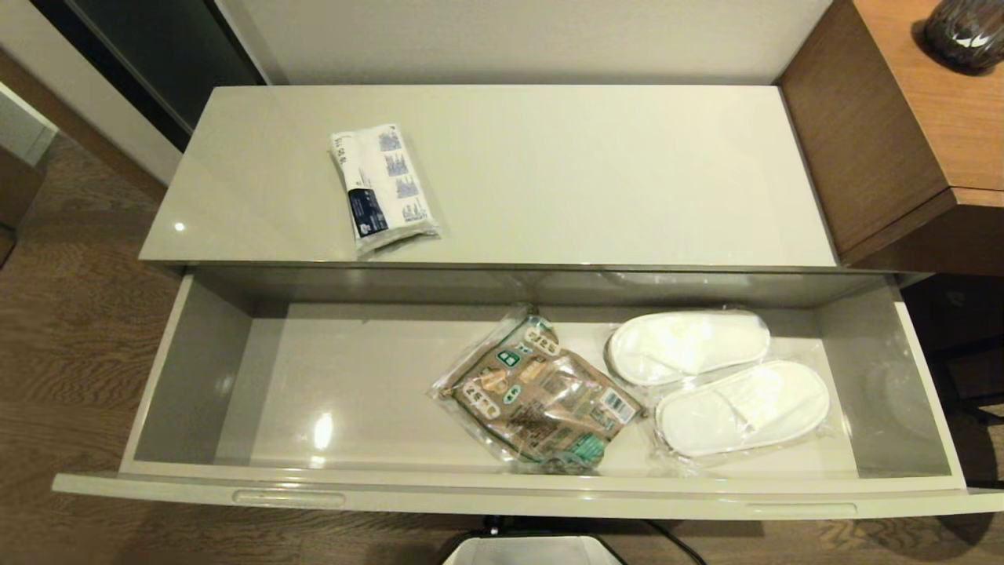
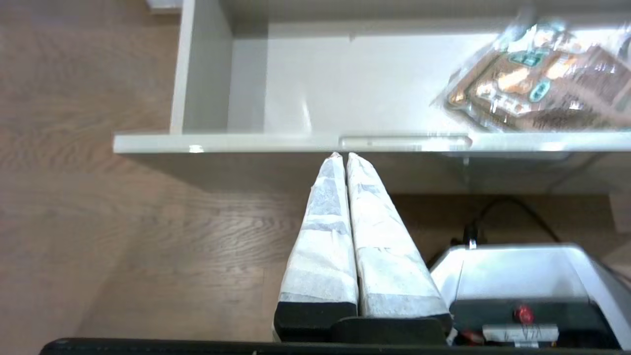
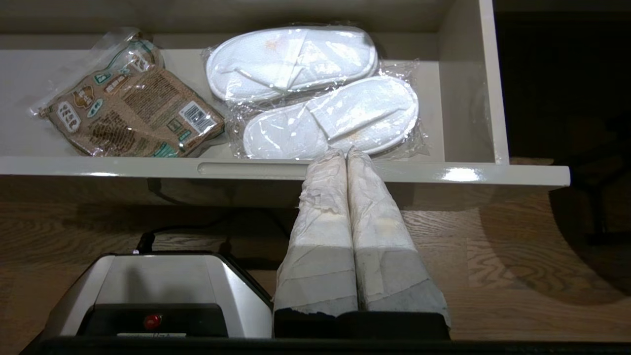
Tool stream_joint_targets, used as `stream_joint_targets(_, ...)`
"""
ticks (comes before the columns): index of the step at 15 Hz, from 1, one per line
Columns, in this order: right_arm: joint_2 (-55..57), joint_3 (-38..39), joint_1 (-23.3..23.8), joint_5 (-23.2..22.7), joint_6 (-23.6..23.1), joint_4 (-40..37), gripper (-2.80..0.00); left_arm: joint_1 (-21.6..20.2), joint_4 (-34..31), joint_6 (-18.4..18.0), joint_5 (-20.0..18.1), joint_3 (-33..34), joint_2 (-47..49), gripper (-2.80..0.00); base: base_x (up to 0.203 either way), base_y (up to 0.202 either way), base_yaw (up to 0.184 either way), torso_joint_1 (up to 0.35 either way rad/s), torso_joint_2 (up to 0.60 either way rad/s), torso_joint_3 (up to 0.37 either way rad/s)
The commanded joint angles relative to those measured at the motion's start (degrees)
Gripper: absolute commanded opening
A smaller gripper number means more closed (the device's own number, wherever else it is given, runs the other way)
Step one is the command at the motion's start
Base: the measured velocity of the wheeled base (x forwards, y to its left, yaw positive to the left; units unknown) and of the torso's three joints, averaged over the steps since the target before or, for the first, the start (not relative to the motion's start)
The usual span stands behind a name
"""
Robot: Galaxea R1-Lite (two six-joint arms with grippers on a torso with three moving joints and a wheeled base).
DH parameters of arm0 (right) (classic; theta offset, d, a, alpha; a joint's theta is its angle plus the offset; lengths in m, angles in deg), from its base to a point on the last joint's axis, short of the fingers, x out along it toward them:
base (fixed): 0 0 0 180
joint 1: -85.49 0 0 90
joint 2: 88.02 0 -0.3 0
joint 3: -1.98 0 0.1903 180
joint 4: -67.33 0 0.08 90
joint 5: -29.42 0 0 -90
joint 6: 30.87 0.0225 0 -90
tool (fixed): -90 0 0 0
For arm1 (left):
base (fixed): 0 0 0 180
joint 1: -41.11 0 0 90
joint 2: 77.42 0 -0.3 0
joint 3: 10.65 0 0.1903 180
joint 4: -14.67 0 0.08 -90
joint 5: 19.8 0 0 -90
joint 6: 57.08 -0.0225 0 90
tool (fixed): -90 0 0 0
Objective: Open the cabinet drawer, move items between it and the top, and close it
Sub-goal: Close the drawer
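The cabinet drawer (image 1: 188,369) stands pulled fully out below the top (image 1: 596,173). In its right half lie the wrapped white slippers (image 1: 718,380) (image 3: 315,91). The small white packet with blue and dark print (image 1: 382,187) rests on the left part of the top. Neither arm shows in the head view. My left gripper (image 2: 343,156) is shut and empty, held low in front of the drawer's front rail (image 2: 246,143). My right gripper (image 3: 346,151) is shut and empty too, its tips over the front rail (image 3: 443,172) just short of the slippers.
A brown-and-green printed packet (image 1: 541,392) (image 3: 130,106) lies in the drawer's middle, beside the slippers. A brown wood-grain desk (image 1: 902,118) with a dark vase (image 1: 965,31) abuts the top's right end. The robot base (image 1: 533,551) sits on the wood floor below the drawer front.
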Motion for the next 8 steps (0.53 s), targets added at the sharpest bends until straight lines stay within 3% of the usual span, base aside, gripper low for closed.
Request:
stream_joint_targets(1, 0.0, 0.1, 0.0, 0.0, 0.0, 0.0, -2.8, -0.1, 0.5, -0.2, -0.1, 0.1, 0.3, -2.8, 0.0, 0.0, 0.0, 0.0, 0.0, 0.0)
stream_joint_targets(3, 0.0, 0.1, 0.0, 0.0, 0.0, 0.0, -2.8, 0.0, 0.2, -1.7, -0.2, -0.2, 0.3, -2.8, 0.0, 0.0, 0.0, 0.0, 0.0, 0.0)
stream_joint_targets(5, 0.0, 0.1, 0.0, 0.0, 0.0, 0.0, -2.8, 0.0, -3.5, -2.7, -0.4, -7.0, 3.8, -2.8, 0.0, 0.0, 0.0, 0.0, 0.0, 0.0)
stream_joint_targets(8, 0.0, 0.1, 0.0, 0.0, 0.0, 0.0, -2.8, -0.1, -19.3, 0.2, -0.4, -16.6, 18.4, -2.8, 0.0, 0.0, 0.0, 0.0, 0.0, 0.0)
